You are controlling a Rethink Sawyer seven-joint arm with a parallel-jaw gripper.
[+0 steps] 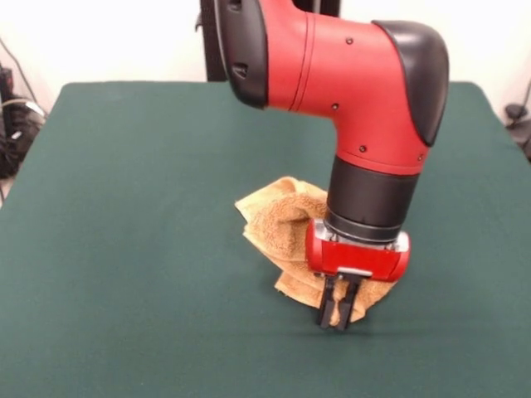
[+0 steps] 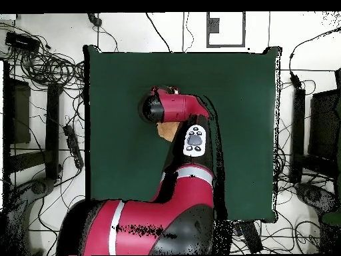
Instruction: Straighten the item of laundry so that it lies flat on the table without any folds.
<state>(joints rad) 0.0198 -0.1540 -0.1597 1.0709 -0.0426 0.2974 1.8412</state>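
Across most of the front view the dark green table (image 1: 124, 249) is spread; the red and black arm (image 1: 365, 91) is brought down from the top edge. Just below centre the towel (image 1: 278, 220) is seen crumpled — folded on itself. At its lower right edge the gripper (image 1: 336, 313) is closed on the towel's edge

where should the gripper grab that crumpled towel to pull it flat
Probably the towel's loose corner nearest the camera in the front view, coming straight down from above. That edge lies thin on the table, where the gripper hangs; the rest is bunched.
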